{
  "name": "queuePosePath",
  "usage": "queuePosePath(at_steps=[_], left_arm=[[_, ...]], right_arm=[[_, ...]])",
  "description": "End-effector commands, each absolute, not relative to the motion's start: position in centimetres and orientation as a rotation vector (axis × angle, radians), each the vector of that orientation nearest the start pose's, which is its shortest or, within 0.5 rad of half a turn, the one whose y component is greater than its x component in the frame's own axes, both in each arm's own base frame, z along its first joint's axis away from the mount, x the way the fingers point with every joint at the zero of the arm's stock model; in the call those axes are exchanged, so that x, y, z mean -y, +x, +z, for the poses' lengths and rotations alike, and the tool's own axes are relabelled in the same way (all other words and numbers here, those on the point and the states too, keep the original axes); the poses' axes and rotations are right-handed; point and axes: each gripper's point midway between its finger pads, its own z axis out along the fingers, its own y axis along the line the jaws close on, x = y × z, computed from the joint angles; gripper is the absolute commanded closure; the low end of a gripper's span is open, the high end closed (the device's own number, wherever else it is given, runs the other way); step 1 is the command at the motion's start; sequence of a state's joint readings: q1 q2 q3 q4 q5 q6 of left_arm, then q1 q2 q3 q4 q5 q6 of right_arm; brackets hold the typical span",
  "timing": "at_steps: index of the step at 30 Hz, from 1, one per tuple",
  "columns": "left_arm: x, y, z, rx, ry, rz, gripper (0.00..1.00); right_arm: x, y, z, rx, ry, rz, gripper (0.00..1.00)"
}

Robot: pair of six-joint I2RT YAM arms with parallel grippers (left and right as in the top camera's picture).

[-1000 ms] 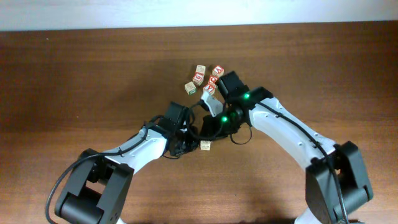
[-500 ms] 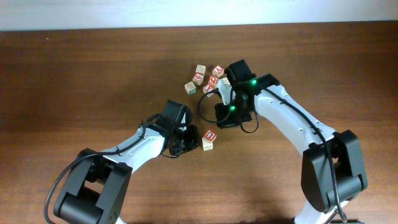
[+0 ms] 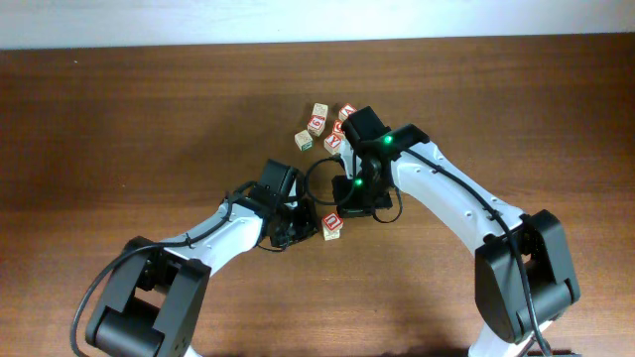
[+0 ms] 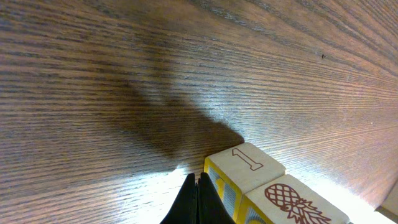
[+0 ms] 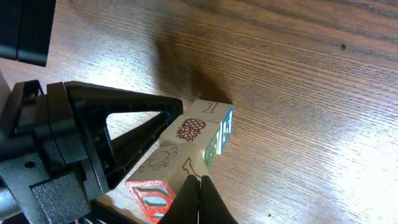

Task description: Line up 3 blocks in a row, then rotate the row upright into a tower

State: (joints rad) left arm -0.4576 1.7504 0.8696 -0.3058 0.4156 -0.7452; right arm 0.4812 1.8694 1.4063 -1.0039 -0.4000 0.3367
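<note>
Three blocks stand stacked in a tower in the right wrist view: a cube with a "1" on its side, a pineapple cube (image 5: 188, 130), and a pale cube with a red-framed face (image 5: 151, 190). From overhead the red-framed block (image 3: 331, 224) shows on top, with a pale block partly visible beneath it. My right gripper (image 5: 200, 199) is shut and empty, its tips over the nearest cube's edge. My left gripper (image 4: 198, 200) is shut too, pressed beside the yellow side of the "1" cube (image 4: 247, 164), next to the pineapple cube (image 4: 292, 198). Overhead, the left gripper (image 3: 303, 226) and right gripper (image 3: 340, 208) flank the tower.
A loose cluster of other beige and red letter cubes (image 3: 317, 123) lies behind the right arm, towards the table's far side. Bare brown wood (image 3: 149, 119) surrounds the arms. The left gripper's black body (image 5: 93, 140) fills the left of the right wrist view.
The right arm shifted only a little. The near cube now shows a red-framed face and has shifted slightly. The left arm barely moved.
</note>
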Motion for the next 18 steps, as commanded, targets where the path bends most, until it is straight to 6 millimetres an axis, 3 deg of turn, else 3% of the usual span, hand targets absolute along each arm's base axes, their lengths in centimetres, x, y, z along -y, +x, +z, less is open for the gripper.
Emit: queuePosePath(at_steps=[1,5,6,7,9,11,14,15,17,18], left_arm=[[22.2,29.5,1.5,-2.911,-0.299,-0.857,1.00],[22.3,29.5,1.5,-2.908,-0.298,-0.859,1.00],[22.3,29.5,1.5,-2.908,-0.298,-0.859,1.00],[22.3,29.5,1.5,-2.909,-0.298,-0.858,1.00],[22.3,29.5,1.5,-2.909,-0.298,-0.858,1.00],[22.3,29.5,1.5,-2.908,-0.298,-0.858,1.00],[22.2,29.8,1.9,-2.902,-0.307,-0.891,1.00],[21.6,30.9,2.9,-2.860,-0.276,-0.896,1.00],[16.0,33.6,5.3,-2.756,-0.368,-0.823,1.00],[12.9,34.3,7.0,-2.707,-0.388,-0.787,1.00]], right_arm=[[-23.0,29.2,7.5,-3.169,-0.132,0.635,0.96],[-23.2,29.3,7.8,-3.182,-0.026,0.659,0.96],[-22.9,30.2,8.2,-3.148,-0.044,0.623,0.96],[-22.5,31.8,9.6,-3.072,-0.092,0.549,0.96],[-22.9,32.8,13.0,-2.981,-0.256,0.559,0.96],[-21.9,30.5,12.6,-3.072,-0.320,0.519,0.96],[-22.3,28.7,12.4,-3.104,-0.452,0.498,0.96],[-22.4,29.0,12.6,-3.088,-0.452,0.499,0.96],[-21.8,30.5,15.9,-2.990,-0.416,0.528,0.96],[-20.1,31.6,18.9,-2.924,-0.359,0.492,0.92]])
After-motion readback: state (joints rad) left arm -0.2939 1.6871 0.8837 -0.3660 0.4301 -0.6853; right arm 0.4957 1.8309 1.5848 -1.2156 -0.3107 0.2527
